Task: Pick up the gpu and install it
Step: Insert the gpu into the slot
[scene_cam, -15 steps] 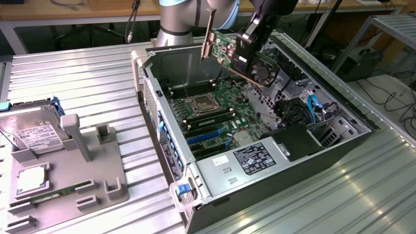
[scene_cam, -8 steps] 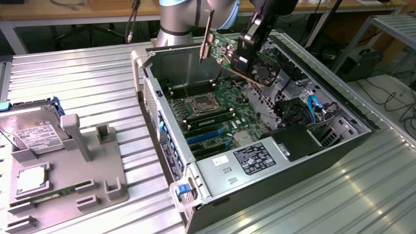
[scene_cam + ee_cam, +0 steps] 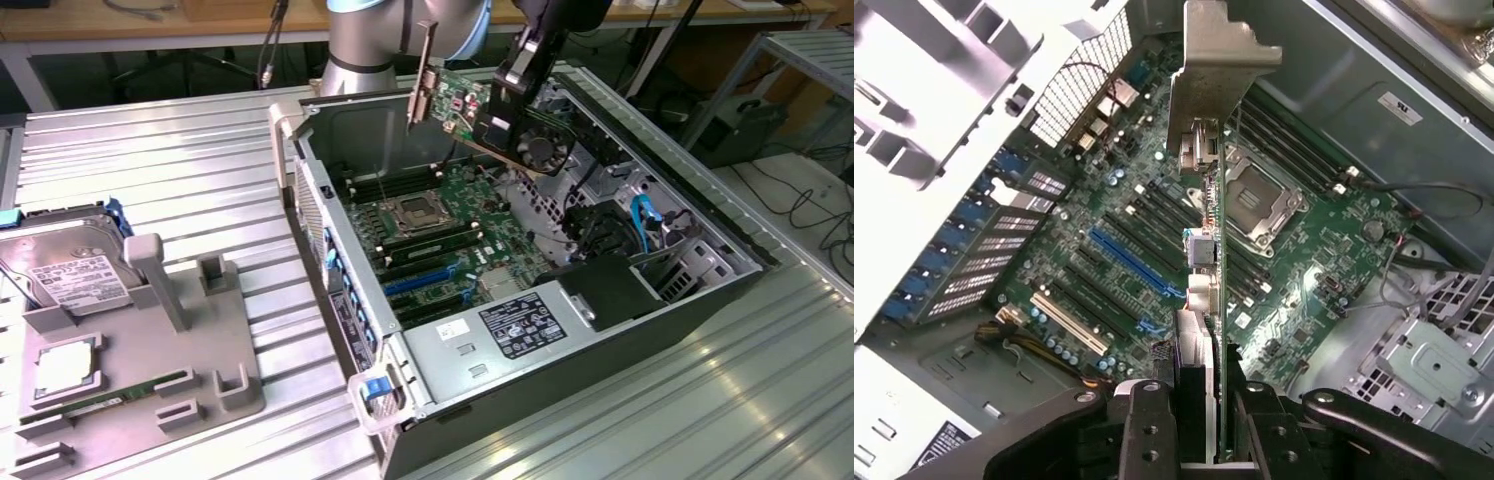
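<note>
Ribbed metal tabletop (image 3: 174, 160) carries an open computer case (image 3: 627, 330) lying on its side, with a grey tray (image 3: 134, 400) and a hard drive (image 3: 60, 275) toward the exterior view's left. The gripper (image 3: 1199, 410) pinches the gpu (image 3: 461, 100) by one edge, holding it tilted in the air above the motherboard (image 3: 441, 240). It is a thin green circuit card with a round black fan (image 3: 541, 150) and a long silver end bracket (image 3: 423, 70).

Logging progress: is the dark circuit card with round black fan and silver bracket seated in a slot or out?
Out: the gpu hangs in the gripper above the green motherboard, clear of its slots.
</note>
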Available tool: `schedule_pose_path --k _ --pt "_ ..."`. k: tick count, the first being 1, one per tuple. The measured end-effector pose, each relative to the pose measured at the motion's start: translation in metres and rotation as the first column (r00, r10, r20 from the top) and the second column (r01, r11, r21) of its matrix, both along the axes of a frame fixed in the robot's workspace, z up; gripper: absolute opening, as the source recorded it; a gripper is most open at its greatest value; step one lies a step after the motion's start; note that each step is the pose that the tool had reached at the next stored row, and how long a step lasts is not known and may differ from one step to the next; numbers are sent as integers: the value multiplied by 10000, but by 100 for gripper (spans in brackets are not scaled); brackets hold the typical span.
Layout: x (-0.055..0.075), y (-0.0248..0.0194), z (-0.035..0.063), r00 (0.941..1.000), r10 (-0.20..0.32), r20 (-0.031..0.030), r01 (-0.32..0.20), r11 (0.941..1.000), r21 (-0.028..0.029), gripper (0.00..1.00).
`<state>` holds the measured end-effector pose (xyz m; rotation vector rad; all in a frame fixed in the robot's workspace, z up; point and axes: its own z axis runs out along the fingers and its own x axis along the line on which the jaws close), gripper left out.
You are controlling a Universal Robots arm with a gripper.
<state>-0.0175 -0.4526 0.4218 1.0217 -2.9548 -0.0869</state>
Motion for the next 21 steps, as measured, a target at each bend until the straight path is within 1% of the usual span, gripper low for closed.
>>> schedule_pose_path --k 7,13,21 --pt "0 -1 0 9989 466 -1 -466 9989 2 28" --pt "0 -2 0 9966 826 0 -826 9966 2 28" --pt "0 -4 0 9902 1397 0 -1397 9902 3 28"
